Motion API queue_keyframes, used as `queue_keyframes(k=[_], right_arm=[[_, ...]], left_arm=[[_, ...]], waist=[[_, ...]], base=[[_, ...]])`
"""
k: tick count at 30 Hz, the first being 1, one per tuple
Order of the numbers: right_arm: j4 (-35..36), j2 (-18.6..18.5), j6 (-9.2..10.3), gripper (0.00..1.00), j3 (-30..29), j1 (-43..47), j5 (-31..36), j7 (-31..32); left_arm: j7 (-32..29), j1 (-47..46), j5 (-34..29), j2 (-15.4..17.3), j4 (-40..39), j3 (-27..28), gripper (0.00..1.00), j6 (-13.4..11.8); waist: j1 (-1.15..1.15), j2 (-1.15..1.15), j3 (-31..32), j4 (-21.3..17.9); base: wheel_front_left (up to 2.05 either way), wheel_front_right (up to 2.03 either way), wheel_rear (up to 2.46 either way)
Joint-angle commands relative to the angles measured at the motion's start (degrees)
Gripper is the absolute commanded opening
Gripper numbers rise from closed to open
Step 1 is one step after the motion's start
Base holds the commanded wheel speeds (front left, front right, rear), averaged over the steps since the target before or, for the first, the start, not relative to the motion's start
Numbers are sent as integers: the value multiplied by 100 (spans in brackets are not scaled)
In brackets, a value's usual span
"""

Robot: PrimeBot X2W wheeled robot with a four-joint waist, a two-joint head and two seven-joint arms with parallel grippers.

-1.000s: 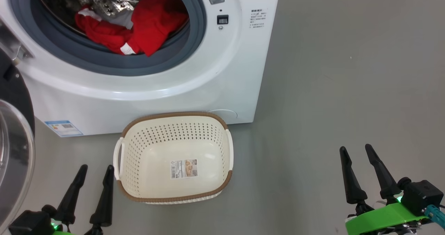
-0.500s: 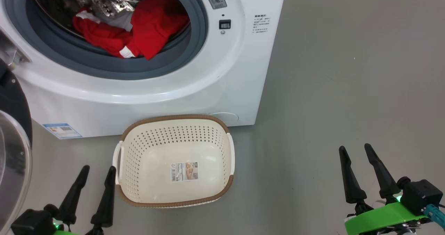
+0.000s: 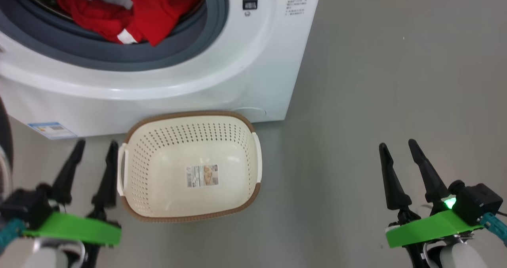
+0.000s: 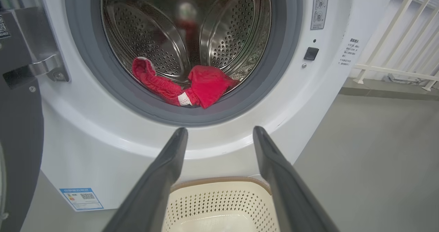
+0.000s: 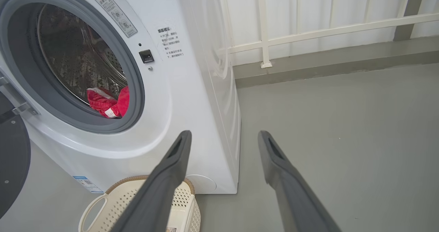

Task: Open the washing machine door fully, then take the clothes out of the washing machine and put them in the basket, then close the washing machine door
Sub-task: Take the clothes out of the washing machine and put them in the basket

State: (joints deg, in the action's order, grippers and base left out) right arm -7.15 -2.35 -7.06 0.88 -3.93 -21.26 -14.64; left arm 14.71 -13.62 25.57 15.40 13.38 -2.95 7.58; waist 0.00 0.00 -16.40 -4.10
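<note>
Starting step two, by my read: the washing machine door point(image 4: 20, 132) stands swung out to the left of the left gripper point(image 3: 98, 143), off the opening. Can't tell if it's at full travel.

Left gripper: jaws spread wide, nothing between them. Right gripper point(image 3: 397, 144): same, wide apart and empty, over bare floor.

Clothes point(image 4: 192, 86): red bundle with a white trim patch, low at the front of the drum, right by the grey gasket lip. Ahead of and above the left jaws, well apart. From the right jaws, ahead and well off to their left.

Basket point(image 3: 190, 115): empty apart from the paper label on its bottom, on the floor at the foot of the washing machine point(image 3: 222, 73). Just beside the left jaws, on their right; well apart from the right jaws, on their left.

Next move, my call: the left arm is better placed. Lift, drive the jaws forward over the gasket lip, settle on the nearest red fold, close, and pull back without snagging the rubber. Release over the basket. Soft fabric, so pieces may trail or tangle; probably several picks. Door close comes last.
</note>
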Motion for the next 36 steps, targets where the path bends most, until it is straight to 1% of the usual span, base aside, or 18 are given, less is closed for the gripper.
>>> queue_keyframes(k=[1, 6, 9, 15, 20, 27, 32, 36], right_arm=[[167, -53, -43, 100, 158, -141, -56, -36], [194, -53, -43, 100, 244, -342, -172, -36], [211, -53, -43, 100, 312, -459, -244, -36], [234, -53, -43, 100, 469, -636, -385, -36], [261, -53, -43, 100, 568, -724, -470, -36], [296, -53, -43, 100, 663, -742, -598, -36], [332, -53, -43, 100, 766, -775, -684, -36], [381, -53, -43, 100, 871, -804, -755, -36]], left_arm=[[29, -231, -44, 184, -93, 211, 100, -9], [29, -1133, -138, 269, 199, 66, 100, -9], [29, -1694, -124, 306, 553, 12, 100, -9], [29, -2748, -118, 506, 1380, -344, 100, -9], [29, -3588, -114, 651, 2125, -602, 100, -9], [29, -4628, -21, 696, 3113, -952, 100, -9], [18, -5271, 64, 761, 3767, -1279, 100, -9], [3, -5736, 112, 874, 4248, -1427, 100, -9]], waist=[[0, 0, -260, -90], [0, 0, -676, -207], [0, 0, -897, -297], [0, 0, -1211, -511], [0, 0, -1394, -676], [0, 0, -1566, -824], [0, 0, -1674, -947], [0, 0, -1782, -1078]], base=[[0, 0, 0], [0, 0, 0], [0, 0, 0], [0, 0, 0], [0, 0, 0], [0, 0, 0], [0, 0, 0], [0, 0, 0]])
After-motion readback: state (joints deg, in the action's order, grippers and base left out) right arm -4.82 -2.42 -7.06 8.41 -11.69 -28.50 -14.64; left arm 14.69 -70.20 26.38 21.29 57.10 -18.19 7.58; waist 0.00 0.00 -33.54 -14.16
